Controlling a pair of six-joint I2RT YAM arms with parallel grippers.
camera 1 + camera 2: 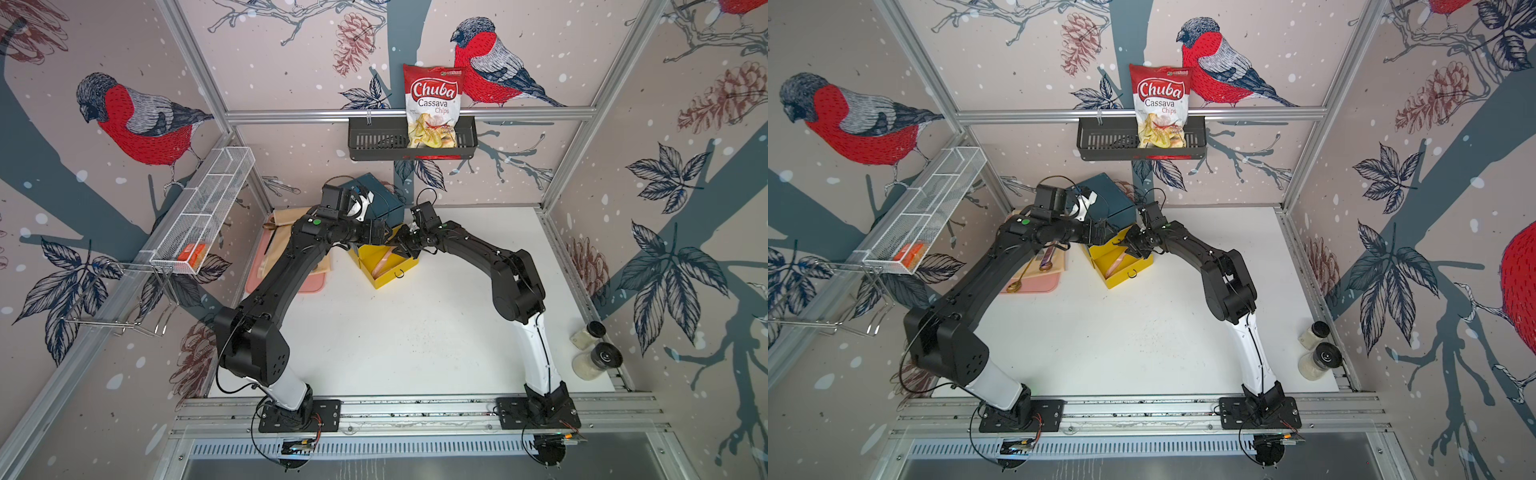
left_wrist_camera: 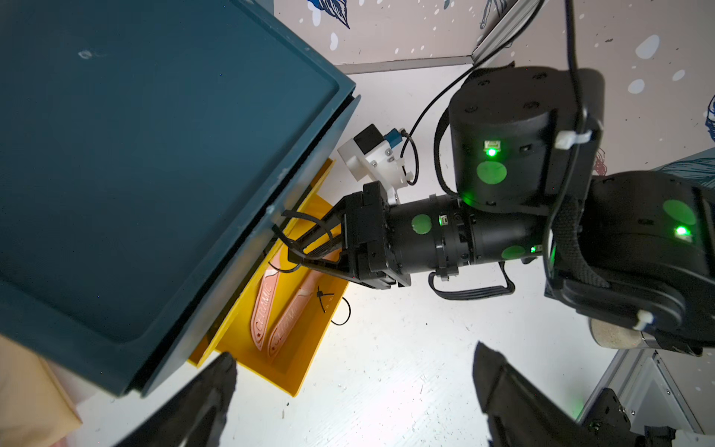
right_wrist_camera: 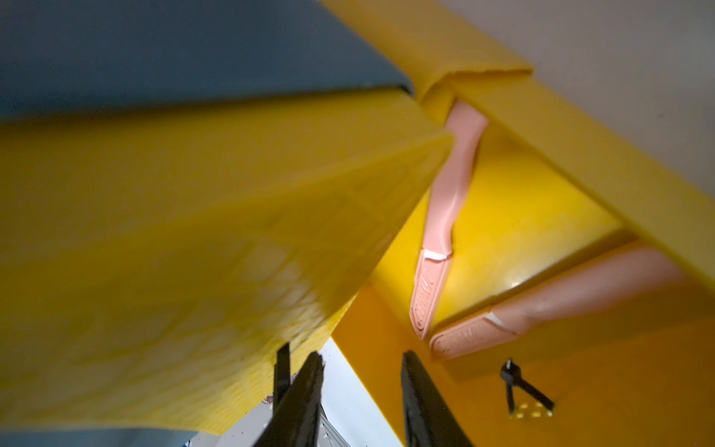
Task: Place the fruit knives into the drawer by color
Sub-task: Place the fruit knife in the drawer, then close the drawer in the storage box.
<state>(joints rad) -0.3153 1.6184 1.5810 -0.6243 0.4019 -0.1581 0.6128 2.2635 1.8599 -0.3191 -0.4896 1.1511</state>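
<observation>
Has both pink knives [image 2: 264,305] in the open yellow drawer [image 1: 384,280]; grips nothing, right gripper [image 3: 361,360] part-open, left gripper [image 2: 354,354] wide; leaves other colours, unseen.

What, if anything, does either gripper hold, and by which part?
Nothing: left gripper gapes empty; right gripper is open by the yellow drawer, nothing between its fingers.

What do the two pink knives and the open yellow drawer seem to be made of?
Pink knives: matte moulded plastic by their look; raised lettering reads CERAMIC, so the blades may be ceramic. Yellow drawer: smooth, slightly glossy plastic, showing soft light reflections.
</observation>
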